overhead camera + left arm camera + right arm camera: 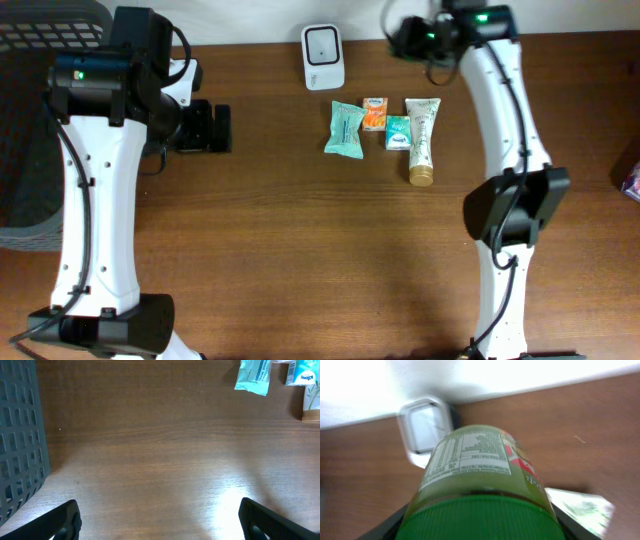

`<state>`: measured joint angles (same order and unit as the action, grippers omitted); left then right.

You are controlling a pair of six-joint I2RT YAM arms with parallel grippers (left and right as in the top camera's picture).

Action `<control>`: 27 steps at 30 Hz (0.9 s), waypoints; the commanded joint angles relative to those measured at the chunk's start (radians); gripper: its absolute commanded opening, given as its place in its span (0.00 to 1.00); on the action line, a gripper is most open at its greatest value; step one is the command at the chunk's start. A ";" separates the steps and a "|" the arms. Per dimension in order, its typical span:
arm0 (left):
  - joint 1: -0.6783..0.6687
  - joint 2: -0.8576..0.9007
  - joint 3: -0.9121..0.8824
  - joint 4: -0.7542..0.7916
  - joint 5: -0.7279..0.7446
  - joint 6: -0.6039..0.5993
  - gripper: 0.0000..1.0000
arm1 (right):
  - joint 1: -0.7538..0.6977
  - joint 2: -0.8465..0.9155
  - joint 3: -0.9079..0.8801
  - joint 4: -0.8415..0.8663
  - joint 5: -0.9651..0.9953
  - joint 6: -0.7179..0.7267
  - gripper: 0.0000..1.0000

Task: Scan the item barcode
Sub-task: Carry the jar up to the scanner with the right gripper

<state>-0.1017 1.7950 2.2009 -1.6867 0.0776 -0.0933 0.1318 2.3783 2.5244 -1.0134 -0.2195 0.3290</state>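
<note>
left fingers [60,522]: spread wide, empty, over bare table [160,460] beside the basket [20,435].
scanner [425,430]: white, at the table's back edge, just beyond the bottle's far end and a little left of it.
bottle [480,475]: green-capped, gripped by the right fingers [385,530], long axis aimed toward the scanner, printed panel up.
nearer arm: the right, by far.

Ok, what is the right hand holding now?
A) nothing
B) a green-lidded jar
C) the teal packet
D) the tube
B: the right wrist view shows the jar clamped in the right hand, with the scanner beyond it; the tube lies on the table.
</note>
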 commanded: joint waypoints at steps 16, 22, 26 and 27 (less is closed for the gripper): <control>0.000 -0.003 0.001 -0.001 0.000 0.016 0.99 | 0.222 0.050 -0.308 0.872 0.299 0.019 0.62; 0.000 -0.003 0.001 -0.002 0.001 0.016 0.99 | 0.227 0.098 -0.316 0.924 0.299 0.020 0.62; 0.000 -0.003 0.001 -0.002 0.001 0.016 0.99 | 0.230 0.113 -0.316 0.941 0.300 0.019 0.62; 0.000 -0.003 0.001 -0.001 0.001 0.016 0.99 | 0.230 0.113 -0.316 0.944 0.300 0.019 0.62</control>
<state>-0.1017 1.7954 2.2009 -1.6871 0.0776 -0.0933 0.3546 2.4908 2.2063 -0.0925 0.0639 0.3408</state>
